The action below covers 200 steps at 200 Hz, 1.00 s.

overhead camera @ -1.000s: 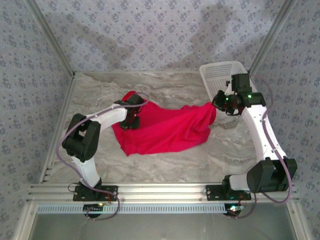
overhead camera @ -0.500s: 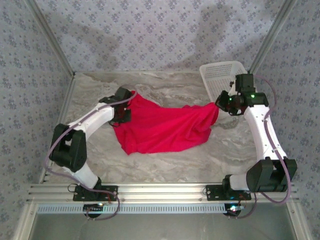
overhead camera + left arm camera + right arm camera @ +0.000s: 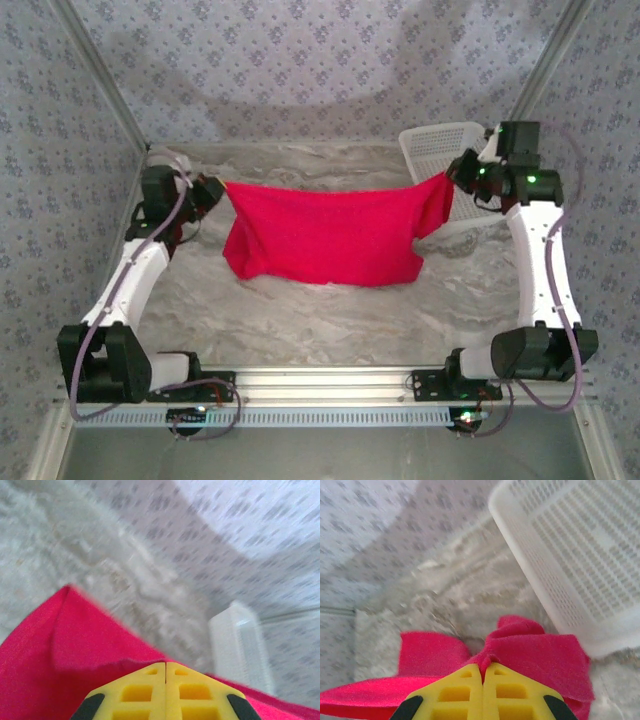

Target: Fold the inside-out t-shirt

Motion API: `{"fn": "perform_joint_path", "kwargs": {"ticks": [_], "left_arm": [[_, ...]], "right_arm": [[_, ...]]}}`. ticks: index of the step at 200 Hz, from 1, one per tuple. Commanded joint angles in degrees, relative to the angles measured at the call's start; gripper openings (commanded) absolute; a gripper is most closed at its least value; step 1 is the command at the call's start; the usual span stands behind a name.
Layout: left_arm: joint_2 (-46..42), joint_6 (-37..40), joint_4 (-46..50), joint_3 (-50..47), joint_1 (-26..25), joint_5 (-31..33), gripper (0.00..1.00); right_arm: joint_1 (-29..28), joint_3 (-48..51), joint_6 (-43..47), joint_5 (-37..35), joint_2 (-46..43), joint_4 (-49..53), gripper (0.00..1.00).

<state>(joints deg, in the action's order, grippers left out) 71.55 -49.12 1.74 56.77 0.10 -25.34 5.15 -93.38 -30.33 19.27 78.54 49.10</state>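
Red t-shirt, seemingly taut, between tools

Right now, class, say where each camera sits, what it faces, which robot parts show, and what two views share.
Top external: above and behind the bases, looking down on the table; both arms hold the t-shirt taut.
Left wrist: on the left arm, facing across the t-shirt toward the basket; the shut left gripper shows.
Right wrist: on the right arm, facing down at table and basket; the shut right gripper shows.
Both wrist views share t-shirt and basket.
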Motion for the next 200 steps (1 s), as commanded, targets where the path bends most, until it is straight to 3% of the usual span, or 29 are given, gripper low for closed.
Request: {"fn": "perform_joint_path", "kwargs": {"ticks": [1, 30, 67, 103, 126, 169, 200], "left_arm": [[-1.19, -10.52, -12.34, 8.29, 4.63, -8.75, 0.0], [-0.27, -13.96, -12.9, 19.12, 7.72, -11.95, 0.0], [-3.21, -16.21, -10.55, 30.0, 13.65, -12.55, 0.0], [-9.05, -7.34, 0.94, 38.11, 15.54, -6.51, 0.0], [-9.58, -0.92, 10.38, 44.45, 15.78, -7.49, 0.0], [-8.56, 3.77, 17.8, 42.39, 15.79, -8.16, 0.0], [-4.36, 3.57, 12.71, 29.27, 14.89, -7.31, 0.0]], "right_arm": [[4.18, -8.25, -4.03, 7.05, 0.51, -2.53, 0.0], [7.09, -16.74, -11.22, 15.79, 0.16, -8.24, 0.0], [9.26, -26.65, -14.51, 19.23, -2.67, -8.86, 0.0], [12.58, -30.91, -15.27, 21.42, -6.78, -9.17, 0.0], [14.07, -31.25, -15.88, 22.03, -8.64, -9.42, 0.0], [13.72, -23.81, -17.19, 22.68, -9.2, -12.43, 0.0], [6.44, -11.02, -13.87, 16.7, -8.02, -14.41, 0.0]]}}
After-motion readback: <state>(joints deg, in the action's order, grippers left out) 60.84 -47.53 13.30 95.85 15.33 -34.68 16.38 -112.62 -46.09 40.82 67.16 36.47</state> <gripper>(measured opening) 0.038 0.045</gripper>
